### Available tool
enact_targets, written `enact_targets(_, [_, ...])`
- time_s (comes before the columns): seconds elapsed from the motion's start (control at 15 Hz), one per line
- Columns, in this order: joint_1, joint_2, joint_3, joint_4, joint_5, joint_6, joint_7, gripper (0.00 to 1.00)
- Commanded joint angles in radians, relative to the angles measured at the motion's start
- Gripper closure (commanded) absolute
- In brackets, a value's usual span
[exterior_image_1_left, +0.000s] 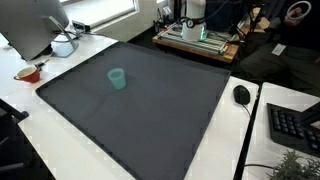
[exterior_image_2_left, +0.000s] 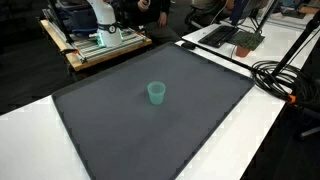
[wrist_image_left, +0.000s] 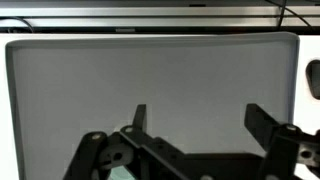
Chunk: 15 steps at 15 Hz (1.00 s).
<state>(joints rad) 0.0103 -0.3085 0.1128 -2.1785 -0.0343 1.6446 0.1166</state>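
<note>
Closest in, the wrist view shows the gripper (wrist_image_left: 197, 115) with its two dark fingers (wrist_image_left: 140, 118) spread wide and nothing between them. They hang over the inner part of the dark mat (wrist_image_left: 150, 70). A pale patch low behind the gripper body may be the cup, but it is too hidden to tell. That view takes in only about the half of the mat nearest the robot base, so the wrist is probably held high and drawn back toward the robot base (exterior_image_2_left: 100, 20), pointing nearly straight down at the surface. Neither exterior view shows the arm reaching over the mat. Further out, in both exterior views, the teal plastic cup (exterior_image_1_left: 117, 79) (exterior_image_2_left: 156, 93) stands upright, mouth up, alone on the mat (exterior_image_2_left: 130, 130) and well apart from the gripper. Standing alone like that, it looks open to approach from any side, and its colour shows clearly against the dark ground. The clutter sits off the mat on the white table (exterior_image_1_left: 60, 150): a computer mouse (exterior_image_1_left: 241, 95), a keyboard (exterior_image_1_left: 295, 125), a red mug (exterior_image_1_left: 28, 72) and, beyond, a bundle of black cables (exterior_image_2_left: 285, 75).
</note>
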Motion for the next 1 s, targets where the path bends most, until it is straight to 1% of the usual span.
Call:
enact_targets(0.0, [0.014,0.001,-0.012,0.002,-0.003,-0.002,0.003,0.00])
enact_targets(0.2, [0.016,0.003,-0.011,0.000,-0.007,0.000,-0.004,0.00])
enact_targets(0.27, [0.020,-0.004,-0.009,-0.010,-0.021,0.018,-0.025,0.00])
enact_targets(0.33, [0.025,-0.005,0.003,-0.021,-0.085,0.025,-0.058,0.00])
enact_targets(0.47, [0.037,0.004,0.009,-0.043,-0.163,0.010,-0.107,0.00])
enact_targets(0.73, [0.074,0.031,0.018,-0.094,-0.274,0.025,-0.208,0.00])
enact_targets(0.93, [0.102,0.075,0.024,-0.096,-0.340,0.042,-0.293,0.00])
